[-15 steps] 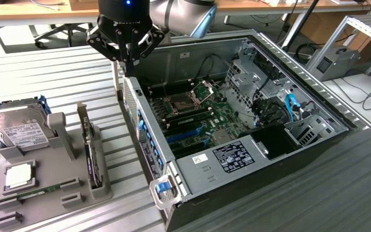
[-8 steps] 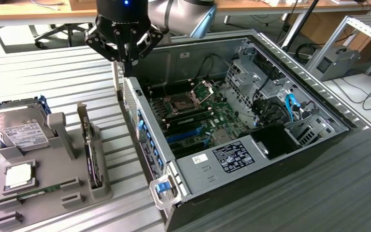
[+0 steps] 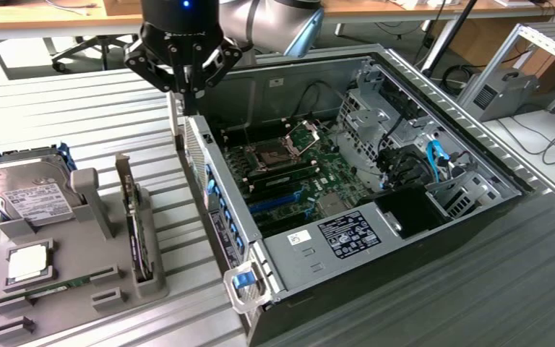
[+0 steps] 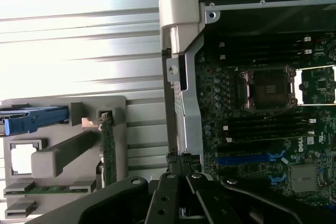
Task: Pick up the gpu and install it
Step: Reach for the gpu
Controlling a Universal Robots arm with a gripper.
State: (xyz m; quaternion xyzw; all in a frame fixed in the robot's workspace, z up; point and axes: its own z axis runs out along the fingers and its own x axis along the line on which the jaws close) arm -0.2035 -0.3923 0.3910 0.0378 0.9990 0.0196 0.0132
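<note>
The slatted metal worktop (image 3: 66,108) carries an open computer case (image 3: 403,289) across the centre and right of the exterior frame, and a grey holder (image 3: 80,249) at lower left. The hand (image 3: 191,105) hangs at upper left of centre, above the case's rear wall, its fingers pressed together with nothing between them. The gpu (image 3: 142,238) stands on edge in a slot of the holder, right of the hard drive (image 3: 29,195) and well apart from the hand. We therefore judge the work to be at the approach, with the pick not yet begun. That pick calls for the hand to be over the card with its fingers parted, squared across the thin upper edge so the card can lift straight out of its slot. Much is hidden from us. The card shows edge-on, so its fan and board face are out of sight, and the holder's lower corner is cut off by the frame edge. The blue slots (image 3: 280,198) on the motherboard look free, though shadow leaves us unsure which would take the card.
</note>
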